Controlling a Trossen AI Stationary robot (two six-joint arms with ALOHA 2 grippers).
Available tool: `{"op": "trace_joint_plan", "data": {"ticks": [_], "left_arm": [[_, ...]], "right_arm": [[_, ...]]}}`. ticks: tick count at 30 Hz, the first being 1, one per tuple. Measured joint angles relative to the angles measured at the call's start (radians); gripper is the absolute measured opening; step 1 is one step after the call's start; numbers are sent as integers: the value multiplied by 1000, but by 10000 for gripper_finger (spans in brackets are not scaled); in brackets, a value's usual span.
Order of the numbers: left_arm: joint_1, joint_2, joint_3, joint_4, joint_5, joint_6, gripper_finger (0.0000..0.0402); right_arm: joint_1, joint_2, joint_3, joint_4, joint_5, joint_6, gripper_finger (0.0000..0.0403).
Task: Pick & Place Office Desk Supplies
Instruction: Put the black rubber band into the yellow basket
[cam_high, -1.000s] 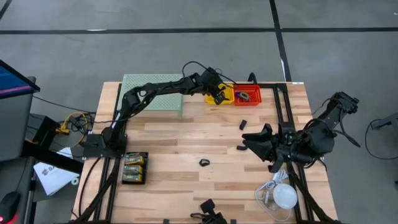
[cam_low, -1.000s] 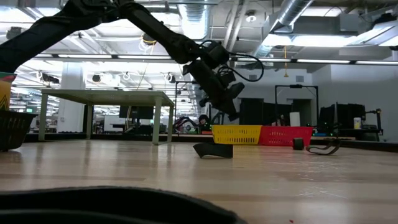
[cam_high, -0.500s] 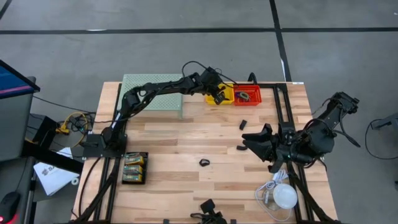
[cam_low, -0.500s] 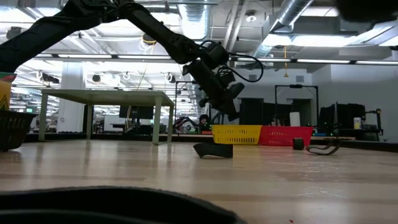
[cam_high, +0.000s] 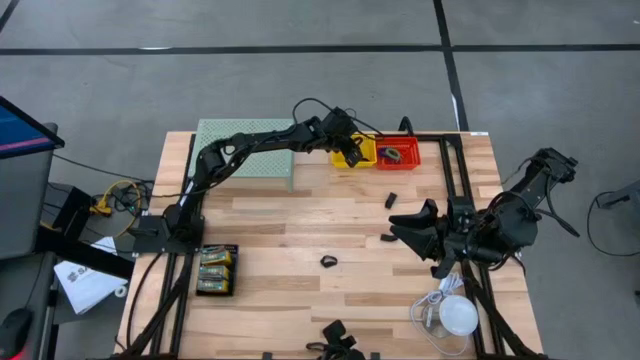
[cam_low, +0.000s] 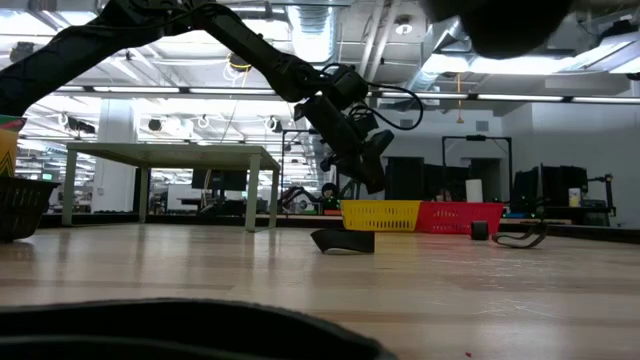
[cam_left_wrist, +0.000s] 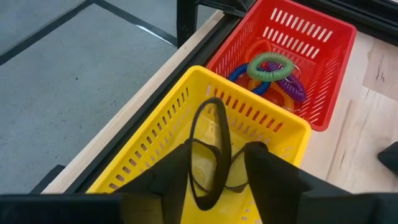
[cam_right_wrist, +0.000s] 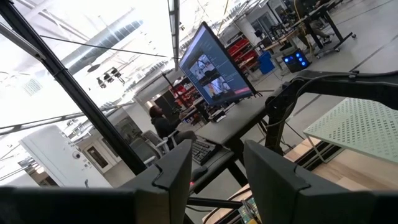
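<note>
My left gripper (cam_left_wrist: 219, 149) hangs open over the yellow basket (cam_left_wrist: 143, 143) at the table's far edge. A thin black loop (cam_left_wrist: 208, 152) stands upright between its fingers, above the basket's floor. The red basket (cam_left_wrist: 329, 74) beside it holds coloured rings (cam_left_wrist: 272, 68). Black clips lie loose on the wood: one mid-table (cam_high: 329, 262), two farther right (cam_high: 392, 200). Green card-backed packs (cam_high: 216, 269) lie flat near the left edge. My right gripper (cam_high: 398, 229) rests open at the table's right, nothing between its fingers. My left gripper comes at the black loop from above, slanting down, one finger on either side of it. One side of the loop (cam_left_wrist: 191, 168) lies close along one finger's inner face. I cannot tell whether it touches the loop. The loop stands on edge over the yellow basket.
A pale-green mesh stand (cam_high: 245, 163) sits at the far left under the left arm. A white dome with a cord (cam_high: 459, 317) lies at the near right. A black camera mount stands at the near edge. Bare wood stretches across the middle.
My left gripper has opened while staying in place above the yellow basket.
</note>
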Motion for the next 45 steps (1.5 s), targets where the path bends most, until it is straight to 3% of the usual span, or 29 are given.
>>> {"op": "trace_joint_plan", "data": {"ticks": [7, 15, 18, 23, 29, 33, 41, 45], "left_arm": [[0, -1, 0, 8, 0, -4, 179], [10, -10, -1, 15, 90, -24, 169], [15, -10, -1, 16, 100, -26, 141], [17, -10, -1, 17, 98, -31, 22], [17, -10, -1, 23, 98, -31, 3], [16, -10, -1, 39, 129, -31, 27], [16, -10, -1, 43, 150, -72, 139], [16, -9, -1, 45, 148, -74, 176]], "right_arm": [[0, 0, 0, 0, 0, 0, 143], [1, 0, 0, 0, 0, 0, 143], [2, 0, 0, 0, -1, 0, 143], [2, 0, 0, 0, -1, 0, 143], [2, 0, 0, -7, -1, 0, 143], [2, 0, 0, -7, -1, 0, 143], [2, 0, 0, -10, -2, 0, 143], [2, 0, 0, -11, -3, 0, 143]]}}
